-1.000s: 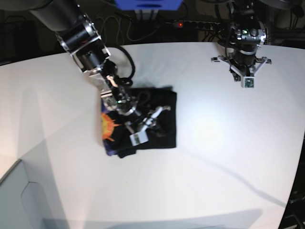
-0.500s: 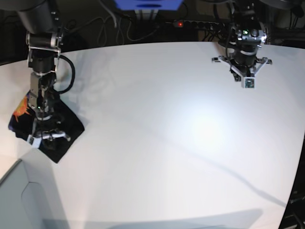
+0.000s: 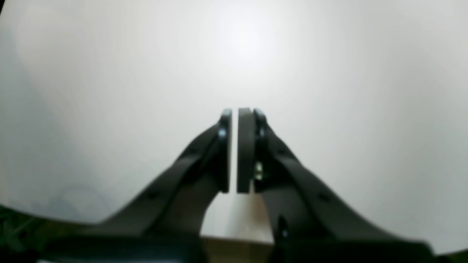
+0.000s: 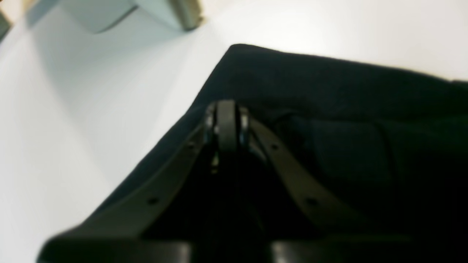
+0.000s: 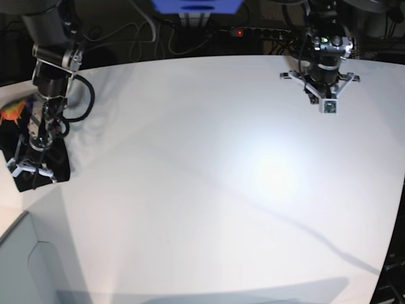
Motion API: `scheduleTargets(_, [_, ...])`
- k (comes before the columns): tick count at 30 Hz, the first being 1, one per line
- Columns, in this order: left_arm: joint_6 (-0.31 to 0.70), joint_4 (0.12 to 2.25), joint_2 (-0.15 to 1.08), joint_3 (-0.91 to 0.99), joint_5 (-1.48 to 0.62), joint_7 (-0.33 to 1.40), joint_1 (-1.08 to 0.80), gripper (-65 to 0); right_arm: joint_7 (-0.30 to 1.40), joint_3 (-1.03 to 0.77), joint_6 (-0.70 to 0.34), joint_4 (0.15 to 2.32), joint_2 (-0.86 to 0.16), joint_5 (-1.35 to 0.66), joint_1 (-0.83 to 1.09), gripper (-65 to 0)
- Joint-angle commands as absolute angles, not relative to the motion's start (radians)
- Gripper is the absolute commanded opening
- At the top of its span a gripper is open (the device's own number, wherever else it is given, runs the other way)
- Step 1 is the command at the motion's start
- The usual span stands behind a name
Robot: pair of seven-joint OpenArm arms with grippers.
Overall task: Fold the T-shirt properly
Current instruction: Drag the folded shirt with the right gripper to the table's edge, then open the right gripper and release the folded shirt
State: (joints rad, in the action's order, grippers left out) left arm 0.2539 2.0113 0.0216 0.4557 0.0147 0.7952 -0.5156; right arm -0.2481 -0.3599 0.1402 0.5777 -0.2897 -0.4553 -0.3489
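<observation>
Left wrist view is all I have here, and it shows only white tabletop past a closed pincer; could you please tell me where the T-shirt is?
Observer: The T-shirt lies folded on the base view's left side.
Operator: Is the other arm near it?
Observer: Yes, the right pincer is shut and sits over the black cloth.
Operator: Is any print showing?
Observer: A small orange patch shows at the shirt's upper left edge in the base view.
Operator: And where is my arm?
Observer: The left pincer hangs over bare table at the opposite corner.
</observation>
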Motion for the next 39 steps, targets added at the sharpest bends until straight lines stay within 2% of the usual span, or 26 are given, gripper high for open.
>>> scheduleTargets(1, [0.246,2.028,0.025,0.456,0.012,0.779,-0.516,-62.5,-0.140,-0.367,0.254,0.558,-0.292,-0.476,-0.326,-65.0])
scheduleTargets(4, [0.246,2.028,0.002,0.460,0.015,0.776,-0.516,-62.5,-0.142,-0.371,0.305,0.558,-0.265,-0.476,-0.349,-65.0])
scheduleTargets(11, [0.248,2.028,-0.001,0.456,0.012,0.773,-0.516,-62.5,-0.137,-0.354,0.308,0.710,-0.206,-0.475,-0.346,-65.0])
scheduleTargets(21, [0.246,2.028,-0.001,0.458,0.008,0.771,-0.509,-62.5,-0.134,-0.252,0.312,0.883,-0.199,-0.475,-0.377,-64.9])
scheduleTargets(26, [0.246,2.028,0.001,0.456,0.008,0.769,-0.507,-62.5,-0.136,-0.249,0.312,0.897,-0.203,-0.476,-0.417,-64.9])
scheduleTargets(29, [0.249,2.028,0.002,0.460,0.007,0.756,-0.506,-62.7,-0.140,-0.252,0.309,0.987,-0.205,-0.476,-0.409,-64.9])
scheduleTargets(32, [0.248,2.028,0.001,0.460,0.012,0.653,-0.506,-62.8,-0.140,-0.249,0.306,1.159,-0.205,-0.476,-0.346,-64.9])
scheduleTargets(39, [0.246,2.028,-0.002,0.460,0.015,0.170,-0.573,-62.8,-0.142,-0.248,0.303,1.558,-0.217,-0.475,-0.096,-64.9])
